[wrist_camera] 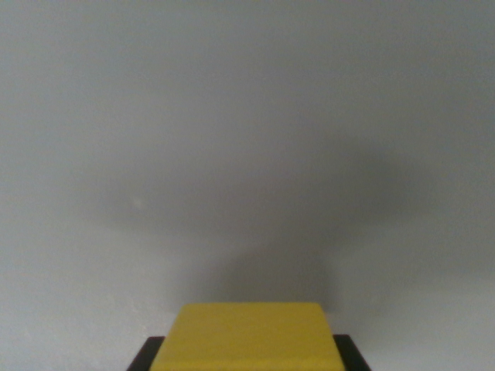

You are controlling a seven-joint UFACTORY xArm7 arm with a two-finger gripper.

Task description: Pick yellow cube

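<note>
Yellow cube (251, 334) sits at 6 o'clock, wedged between the gripper (249, 357) pads, which look clamped on its flat sides over the grey counter (232, 139); seems light, rigid, maybe slick, so side grip works.

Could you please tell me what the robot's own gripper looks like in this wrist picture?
Very little shows: only two black, flat-edged finger tips at the bottom edge, one on each side of the yellow cube. No cables, markings or arm body are in view.
</note>
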